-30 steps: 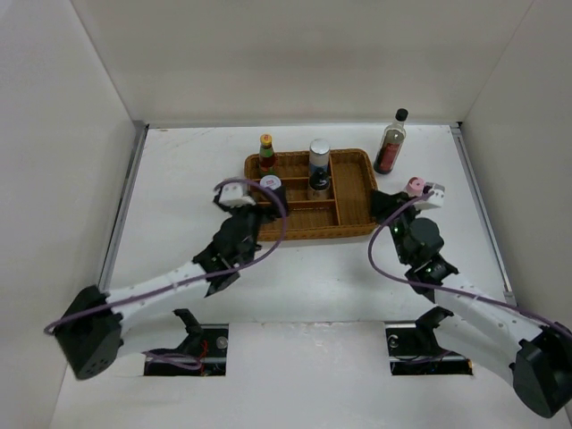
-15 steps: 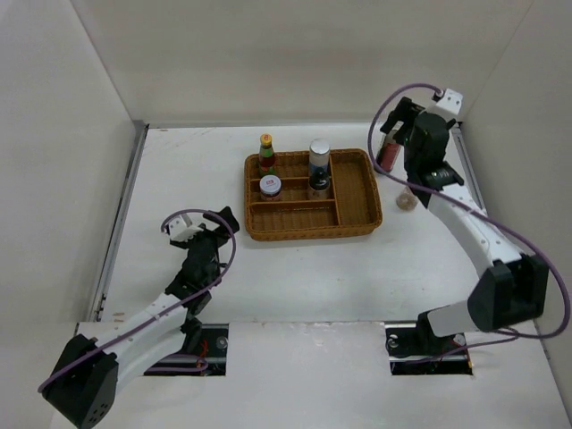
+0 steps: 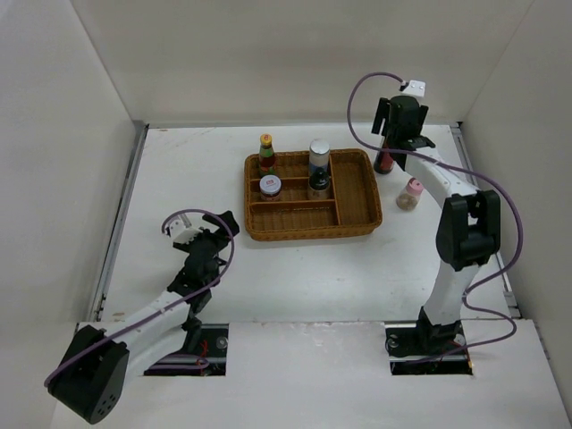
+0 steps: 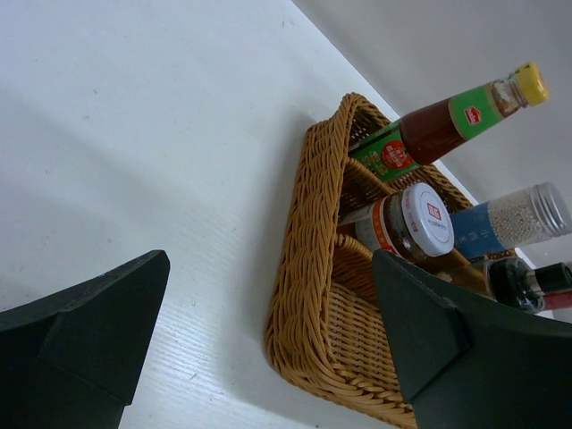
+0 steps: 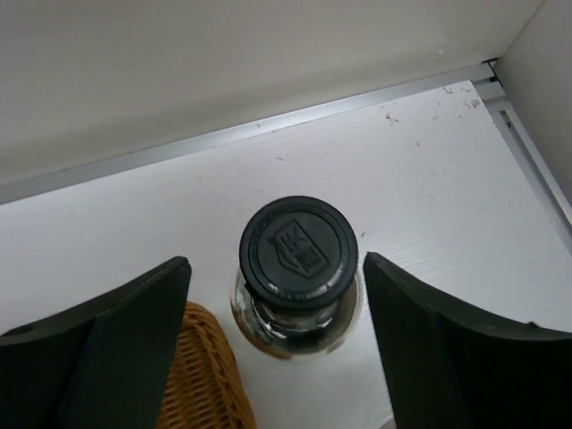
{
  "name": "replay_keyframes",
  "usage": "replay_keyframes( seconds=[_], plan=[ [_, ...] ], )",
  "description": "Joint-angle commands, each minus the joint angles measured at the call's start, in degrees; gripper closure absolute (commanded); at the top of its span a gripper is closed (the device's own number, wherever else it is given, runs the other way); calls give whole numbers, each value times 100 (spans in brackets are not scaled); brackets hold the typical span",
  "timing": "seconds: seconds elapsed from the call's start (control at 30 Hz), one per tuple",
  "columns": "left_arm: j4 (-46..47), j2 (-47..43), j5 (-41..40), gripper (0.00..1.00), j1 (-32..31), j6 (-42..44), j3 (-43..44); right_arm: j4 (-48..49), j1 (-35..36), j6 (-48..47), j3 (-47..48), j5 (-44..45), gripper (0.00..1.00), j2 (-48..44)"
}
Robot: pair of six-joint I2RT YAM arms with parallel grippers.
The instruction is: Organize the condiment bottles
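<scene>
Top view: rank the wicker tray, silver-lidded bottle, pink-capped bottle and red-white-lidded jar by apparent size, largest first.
Largest: wicker tray.
Next: silver-lidded bottle and pink-capped bottle, which look too alike to rank.
Smallest: red-white-lidded jar.

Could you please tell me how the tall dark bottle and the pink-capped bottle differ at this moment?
The tall dark bottle has a black cap, while the pink-capped bottle has a pink one. The dark bottle's body is dark; the pink-capped bottle's is pale. The dark bottle sits between the open fingers of the right gripper; the pink-capped bottle sits alone, nearer the arms. Both are on the table, outside the wicker tray to its right.
</scene>
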Motion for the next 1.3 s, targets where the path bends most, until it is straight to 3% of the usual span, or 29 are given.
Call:
replay_keyframes(
  seconds=[0.0, 0.17, 0.27, 0.53, 0.7, 0.83, 0.97, 1.27],
  plan=[
    [442, 189, 55, 0, -43, -101, -24, 408, -79, -245, 354, 19, 19, 106],
    [557, 330, 55, 0, -52, -83, -24, 961, -88, -244, -14, 343, 62, -16],
    [618, 444, 55, 0, -52, -83, -15, 1418, -71, -367, -287, 546, 71, -358],
    [680, 559, 108, 0, 1, -83, 2, 1728, 306, -473, -867, 731, 74, -2150],
    [627, 471, 108, 0, 36, -75, -7, 1534, 1140, -333, -1867, 748, 74, -3521],
    [627, 532, 126, 0, 45, -92, 2, 1402, 2256, 115, -2589, 757, 74, -4401],
    [680, 717, 169, 0, 19, -118, 29, 1437, 3048, 344, -2556, 635, 75, -4333],
    [680, 682, 187, 0, 54, -163, -33, 2306, 4182, 265, -1984, 248, 75, -2997]
  ],
)
